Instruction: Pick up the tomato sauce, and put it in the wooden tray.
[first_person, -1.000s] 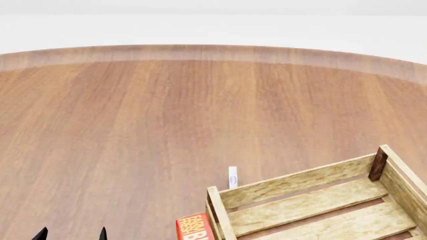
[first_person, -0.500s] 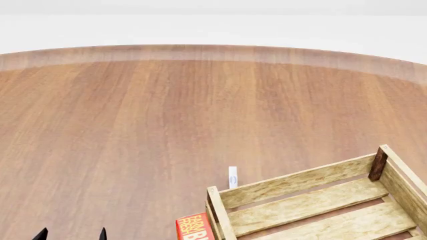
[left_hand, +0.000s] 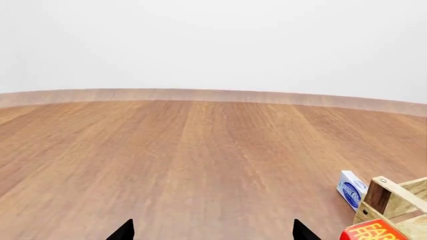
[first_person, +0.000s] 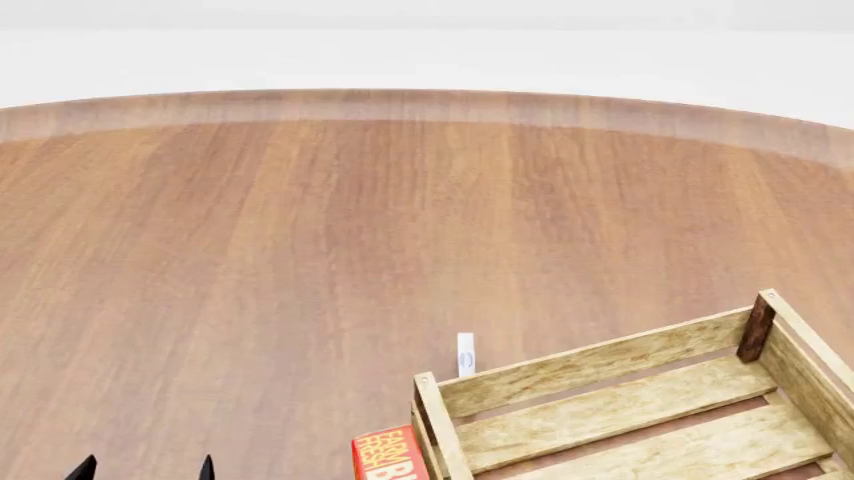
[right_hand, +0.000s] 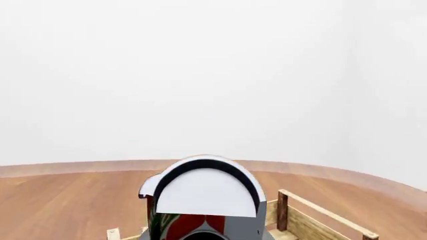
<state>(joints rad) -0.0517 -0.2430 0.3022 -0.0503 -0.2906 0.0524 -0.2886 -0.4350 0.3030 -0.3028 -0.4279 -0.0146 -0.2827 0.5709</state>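
Observation:
The tomato sauce (right_hand: 207, 192) fills the right wrist view, a can with a red and green label, its plain silver top turned to the camera. My right gripper (right_hand: 203, 236) is shut on it and holds it in the air in front of the wooden tray (right_hand: 320, 215). That gripper and the can are out of the head view. The tray, of pale slats with brown corner posts, lies at the lower right of the head view (first_person: 601, 365), with no can showing inside. My left gripper (first_person: 144, 470) is open and empty, low over the table at the left (left_hand: 213, 235).
A red box (first_person: 387, 455) leans against the tray's left end and also shows in the left wrist view (left_hand: 373, 234). A small blue-and-white box (first_person: 466, 353) stands just behind the tray's far left corner. The round wooden table (first_person: 334, 230) stretches far and left.

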